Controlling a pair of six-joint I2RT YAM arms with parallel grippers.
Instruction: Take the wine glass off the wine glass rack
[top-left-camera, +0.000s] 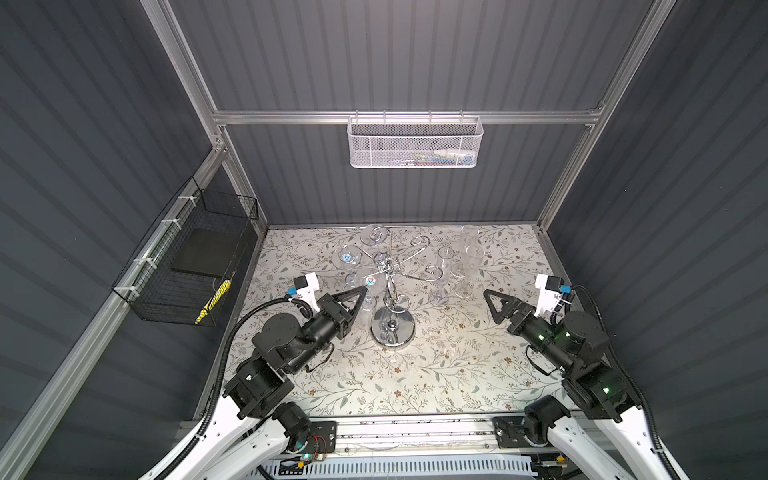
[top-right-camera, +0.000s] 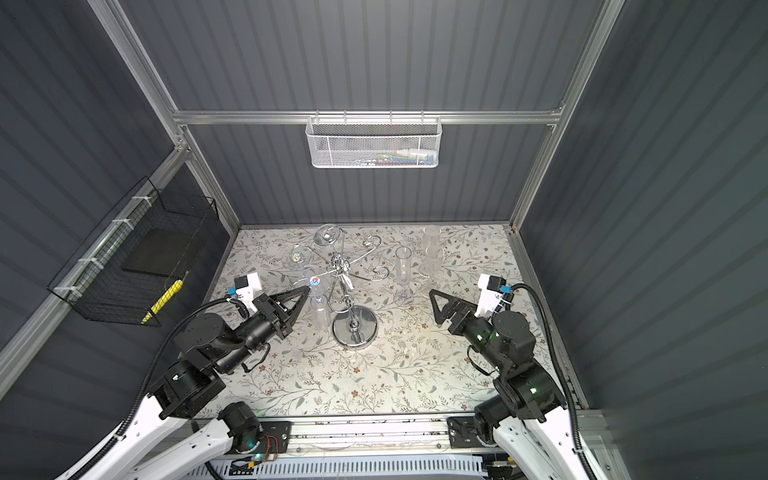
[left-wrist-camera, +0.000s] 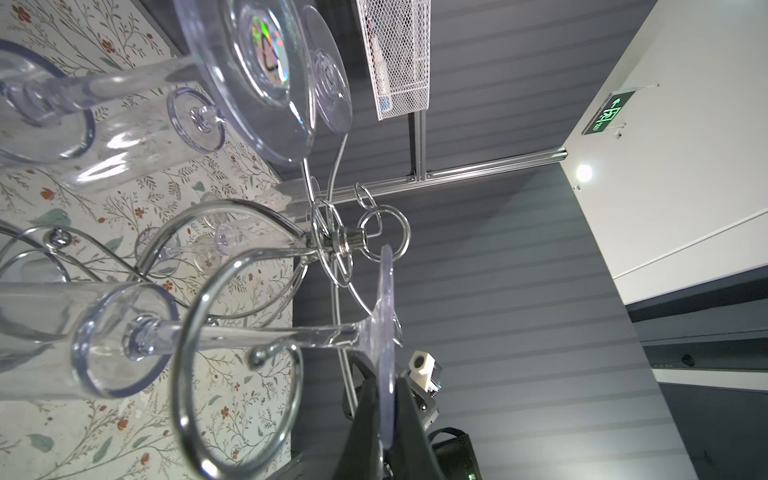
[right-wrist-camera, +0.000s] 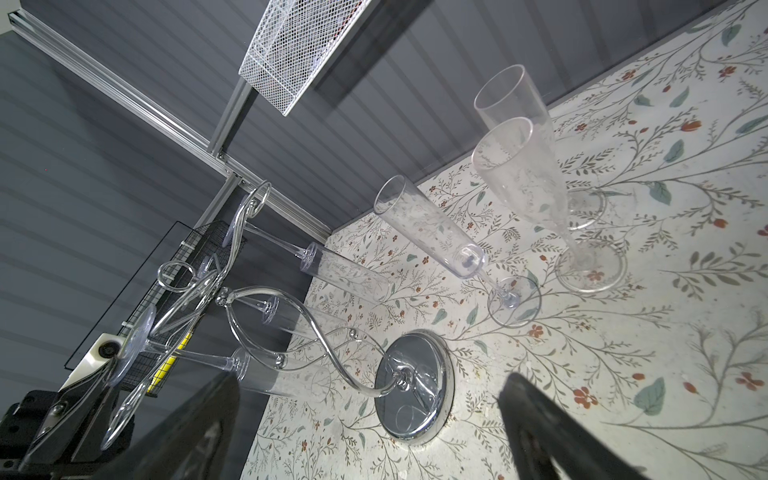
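Right now we have the left pincer (top-left-camera: 363, 290) clamped narrow on the flat foot of the wine glass (top-left-camera: 372, 282), the nearest one hanging on the wine glass rack (top-left-camera: 399, 323) at mid-table. The left wrist view shows the foot disc edge-on between the two fingers.

The glass hangs foot up and bowl down, so its long axis runs vertical. Its stem passes through the curled hook of a rack arm. It lies just right of and beyond our left pincer, which reaches in from the near left. The rack's twisted central stem stands just right of the glass. We judge the way out is back toward the near left, away from that stem. We cannot tell which way the hook's gap faces.

The right pincer (top-left-camera: 492, 307) gapes wide and empty, well apart on the right of the rack. The left arm is clearly the nearer one.

We count one rack and three hanging glasses: ours, one to its far left (top-left-camera: 346, 258) and one at the far side (top-left-camera: 372, 235). Three flutes stand upright on the table (top-left-camera: 415, 374) to the right: one near the rack (top-left-camera: 444, 266) and two close together farther right (top-left-camera: 468, 237) (top-left-camera: 473, 266).
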